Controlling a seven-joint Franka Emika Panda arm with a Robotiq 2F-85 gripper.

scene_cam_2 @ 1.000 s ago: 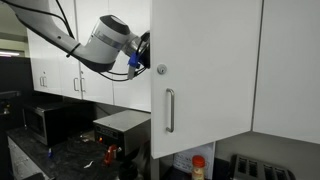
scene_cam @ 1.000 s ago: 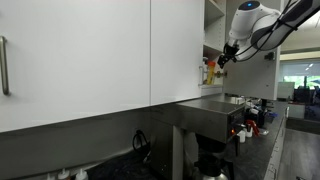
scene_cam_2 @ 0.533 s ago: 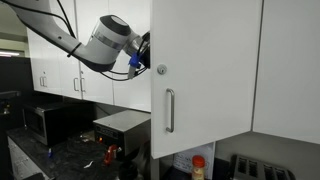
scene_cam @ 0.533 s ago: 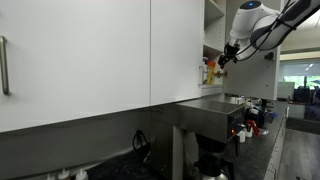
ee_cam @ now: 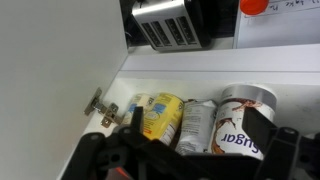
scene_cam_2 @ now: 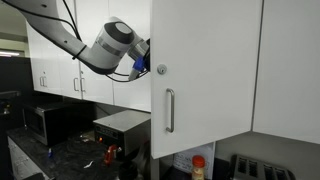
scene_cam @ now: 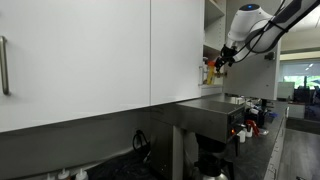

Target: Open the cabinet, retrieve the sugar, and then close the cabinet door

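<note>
The cabinet [scene_cam: 213, 22] stands open, with shelves showing in an exterior view. My gripper [scene_cam: 218, 60] reaches into it at the lower shelf. In the wrist view, which is upside down, the sugar [ee_cam: 243, 118] is a round jar with a grey base and a "Sugar" label. It stands beside a pale packet [ee_cam: 197, 124] and a yellow tin [ee_cam: 160, 115]. My gripper [ee_cam: 198, 138] is open, one finger by the yellow tin and one in front of the sugar jar, holding nothing. The cabinet door [scene_cam_2: 205, 70] with its short silver handle [scene_cam_2: 168, 110] hides my fingers in an exterior view.
Colourful bottles [scene_cam: 208, 70] stand on the shelf by my gripper. A hinge [ee_cam: 100, 108] sits on the white panel to the left in the wrist view. A big near white front [scene_cam: 80, 55] fills much of an exterior view. A counter with appliances [scene_cam_2: 120, 130] lies below.
My wrist has shifted slightly further toward the cabinet opening. The jars and the door have not moved.
</note>
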